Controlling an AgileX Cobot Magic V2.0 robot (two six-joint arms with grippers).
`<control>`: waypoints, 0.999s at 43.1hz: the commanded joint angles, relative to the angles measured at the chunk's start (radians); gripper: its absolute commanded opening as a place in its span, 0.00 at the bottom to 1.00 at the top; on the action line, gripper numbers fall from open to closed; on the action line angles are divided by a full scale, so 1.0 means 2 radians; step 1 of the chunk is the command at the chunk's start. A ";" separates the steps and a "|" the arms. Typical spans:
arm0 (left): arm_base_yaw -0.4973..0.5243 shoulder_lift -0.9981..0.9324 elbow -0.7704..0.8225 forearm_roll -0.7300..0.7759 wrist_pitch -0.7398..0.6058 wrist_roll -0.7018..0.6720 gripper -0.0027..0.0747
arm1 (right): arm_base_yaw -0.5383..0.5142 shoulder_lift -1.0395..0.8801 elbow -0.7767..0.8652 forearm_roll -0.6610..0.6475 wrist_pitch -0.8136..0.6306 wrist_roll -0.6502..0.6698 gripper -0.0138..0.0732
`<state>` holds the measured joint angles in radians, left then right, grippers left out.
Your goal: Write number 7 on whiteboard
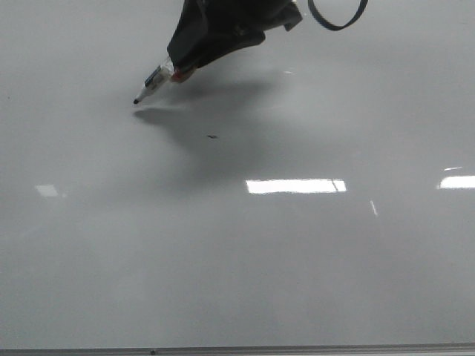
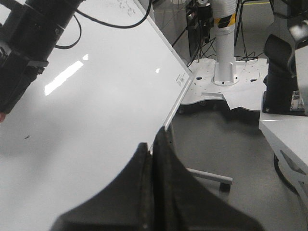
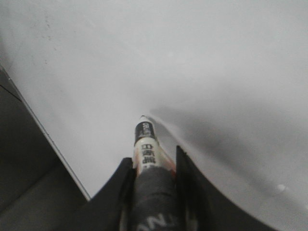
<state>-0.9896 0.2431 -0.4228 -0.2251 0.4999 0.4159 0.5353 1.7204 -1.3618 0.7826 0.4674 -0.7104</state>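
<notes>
Near edge: the board (image 1: 237,282) is showing its thin grey rim at the bottom of the front view, and it is looking bare and glossy, with bright light patches glancing off it.
Speck: a tiny dark mark (image 1: 212,136) is sitting alone mid-board, just beside the pen's shadow; it is no stroke.
The 7: no line is showing anywhere on the board, so I'm judging the number as not yet begun.
Pen (image 1: 152,83): it is slanting down to the left, its dark tip (image 1: 136,101) sitting at or just off the surface; I cannot tell whether it is touching.
Right hand (image 3: 153,168): its fingers are clamped on the pen barrel, gripping well back so the printed end and tip are poking clear.
Left hand (image 2: 153,159): its fingers are pressed together with nothing between them, hanging off the board's side, well apart from the pen.
Handling: the pen is looking light and stiff, and the slick barrel could be twisting in the grip under side load. The board is hard and slippery, so I'd say the tip will be skating easily; light, even pressure is what the stroke is calling for.
Risk: pressing too hard could be pushing the pen back through the fingers; too little and the line will be skipping.
Far side: beyond the board, the left wrist view is showing floor and a white stand base (image 2: 221,79).
</notes>
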 commanded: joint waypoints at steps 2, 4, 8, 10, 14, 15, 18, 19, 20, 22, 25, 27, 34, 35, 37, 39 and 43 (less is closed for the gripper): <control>-0.001 0.005 -0.012 -0.010 -0.038 -0.004 0.01 | -0.006 -0.018 -0.020 0.017 -0.044 -0.002 0.08; -0.001 0.005 -0.012 -0.010 -0.038 -0.004 0.01 | -0.010 -0.019 -0.020 0.017 -0.047 -0.002 0.08; -0.001 0.005 -0.012 -0.010 -0.038 -0.004 0.01 | -0.026 -0.025 -0.019 0.017 -0.044 -0.002 0.08; -0.001 0.005 -0.012 -0.010 -0.038 -0.004 0.01 | -0.038 -0.030 -0.016 0.017 -0.038 -0.002 0.08; -0.001 0.005 -0.012 -0.010 -0.038 -0.004 0.01 | -0.066 -0.051 0.001 0.017 -0.036 -0.002 0.08; -0.001 0.005 -0.012 -0.009 -0.038 -0.004 0.01 | -0.073 -0.056 0.006 0.017 -0.036 -0.002 0.08; -0.001 0.005 -0.012 -0.008 -0.038 -0.004 0.01 | -0.098 -0.072 0.024 0.017 -0.033 -0.002 0.08; -0.001 0.005 -0.012 -0.008 -0.038 -0.004 0.01 | -0.104 -0.075 0.029 0.016 -0.032 -0.002 0.08; -0.001 0.005 -0.012 -0.008 -0.038 -0.004 0.01 | -0.109 -0.078 0.033 0.016 -0.030 -0.003 0.08; -0.001 0.005 -0.012 -0.005 -0.038 -0.004 0.01 | -0.118 -0.080 0.040 0.016 -0.025 -0.009 0.08; -0.001 0.005 -0.012 -0.005 -0.038 -0.004 0.01 | -0.121 -0.079 0.050 0.016 -0.019 -0.017 0.08; -0.001 0.005 -0.012 -0.005 -0.038 -0.004 0.01 | -0.115 -0.078 0.060 0.016 -0.016 -0.024 0.08; -0.001 0.005 -0.012 -0.005 -0.038 -0.004 0.01 | -0.075 -0.066 0.116 0.016 -0.046 -0.028 0.08; -0.001 0.005 -0.012 -0.005 -0.038 -0.004 0.01 | -0.067 -0.062 0.126 0.016 -0.054 -0.028 0.08; -0.001 0.005 -0.012 -0.005 -0.038 -0.004 0.01 | -0.056 -0.051 0.138 0.016 -0.072 -0.028 0.08; -0.001 0.005 -0.012 -0.005 -0.038 -0.004 0.01 | -0.047 -0.037 0.144 0.016 -0.082 -0.028 0.08; -0.001 0.005 -0.012 -0.005 -0.038 -0.004 0.01 | -0.031 -0.033 0.144 0.016 -0.068 -0.028 0.08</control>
<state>-0.9896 0.2431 -0.4228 -0.2251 0.4999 0.4159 0.4598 1.6840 -1.0517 0.8289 0.4455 -0.7502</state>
